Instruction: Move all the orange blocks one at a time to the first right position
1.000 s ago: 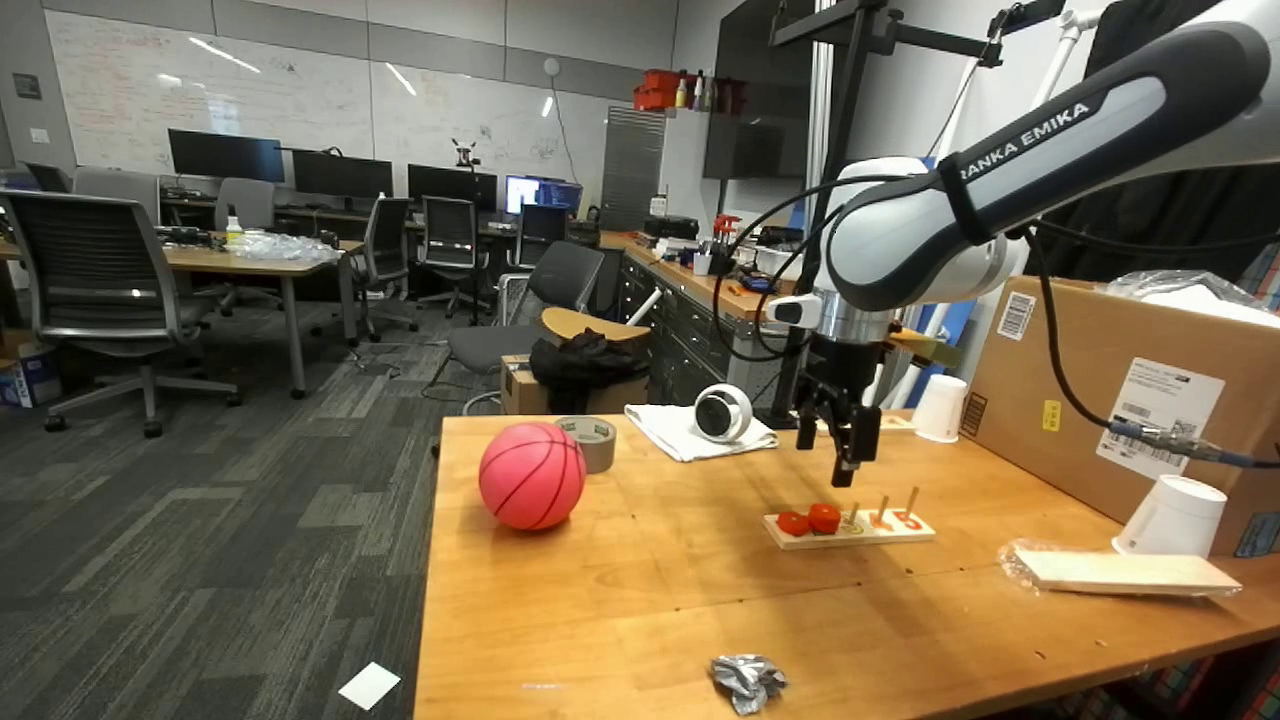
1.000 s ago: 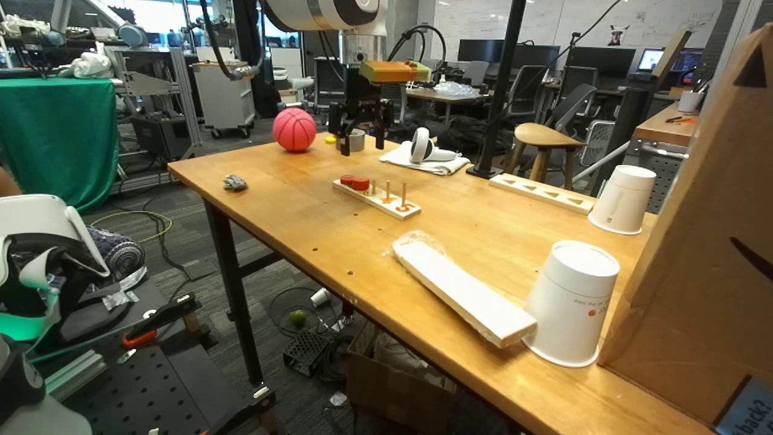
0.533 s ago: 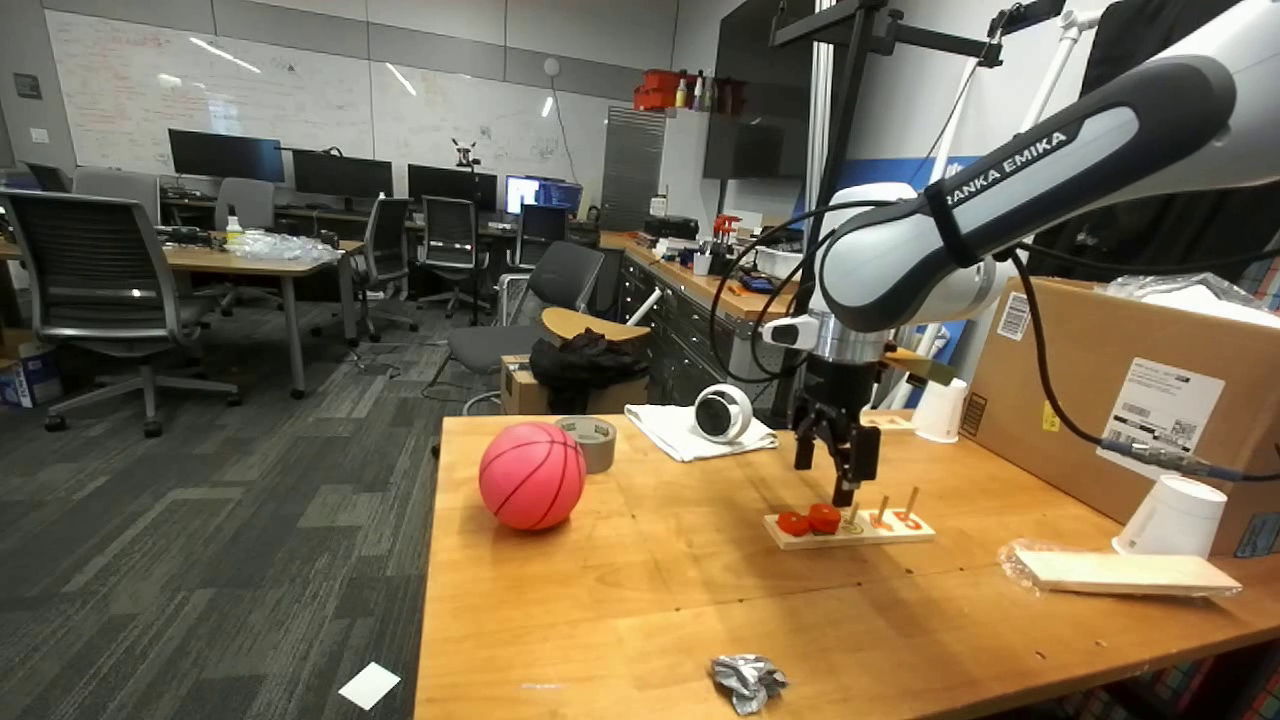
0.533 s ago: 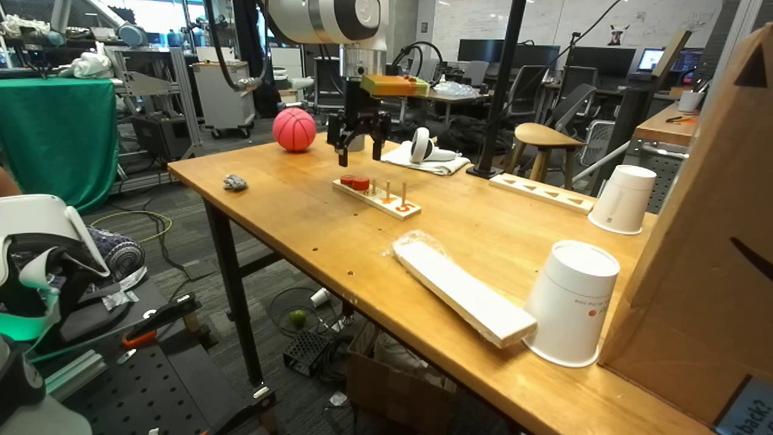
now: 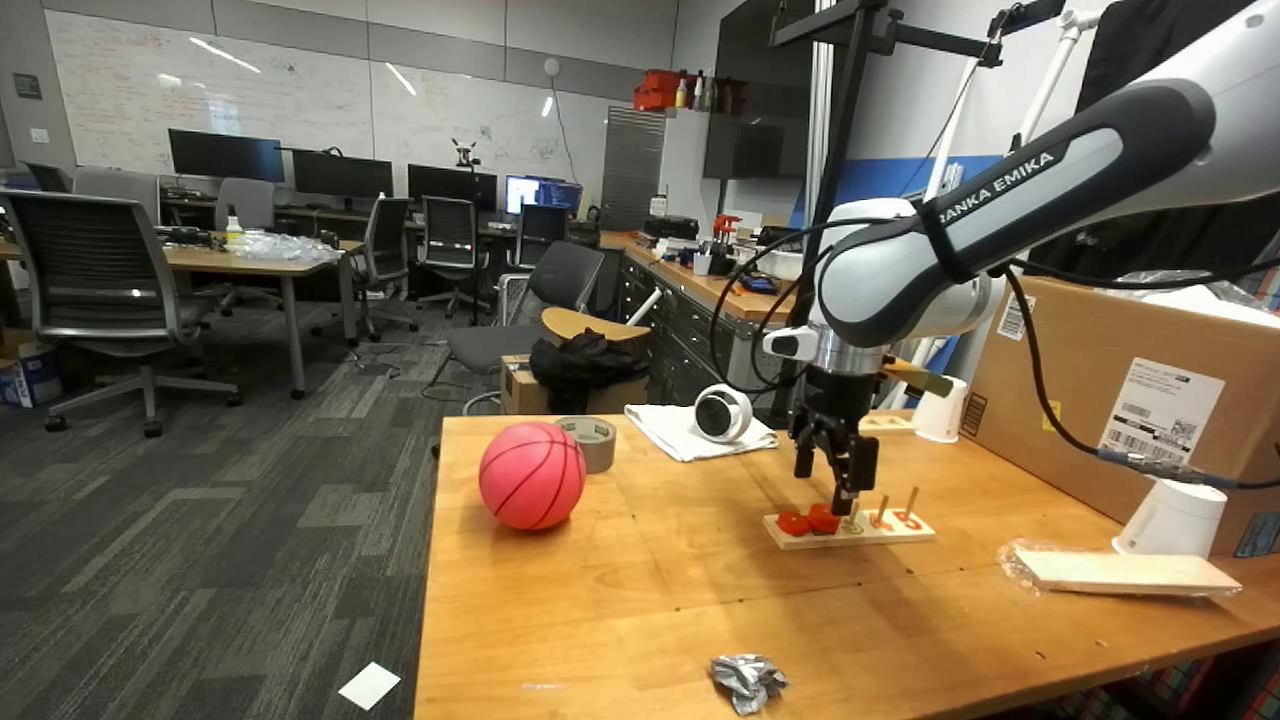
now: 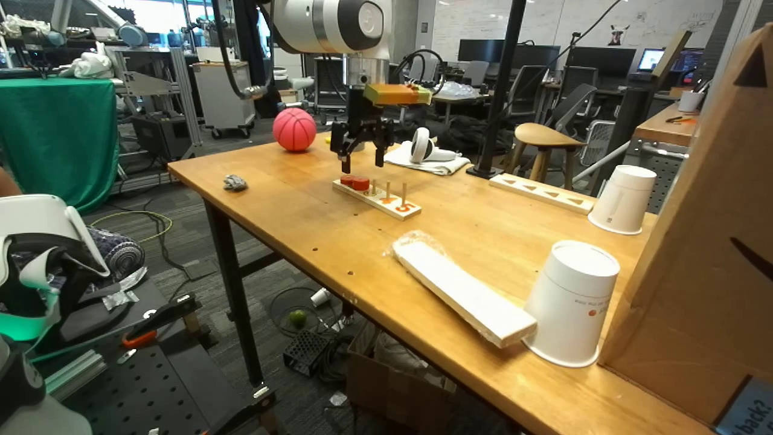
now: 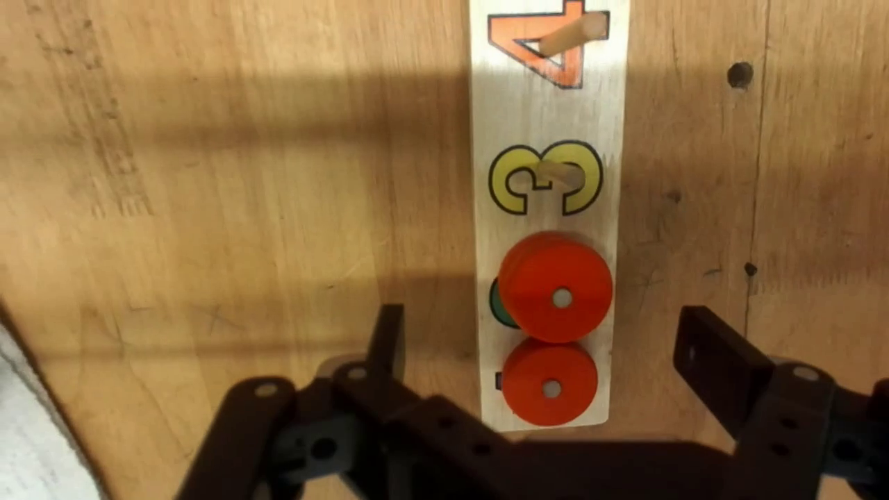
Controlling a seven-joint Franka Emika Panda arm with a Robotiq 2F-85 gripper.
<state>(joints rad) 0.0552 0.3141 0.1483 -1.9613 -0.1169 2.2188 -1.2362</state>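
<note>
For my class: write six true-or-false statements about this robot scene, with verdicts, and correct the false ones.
1. The gripper is open. True.
2. The red blocks sit toward one end of the board. True.
3. The gripper is holding one of the red blocks. False: it holds nothing.
4. The pink ball rests on the table. True.
5. The pink ball is smaller than the red blocks. False: it is far larger.
6. The board lies under the pink ball. False: they are apart.

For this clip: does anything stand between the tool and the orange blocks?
Nothing visible does. The open tool hangs above the numbered board, and the wrist view shows the orange blocks uncovered from above.
</note>
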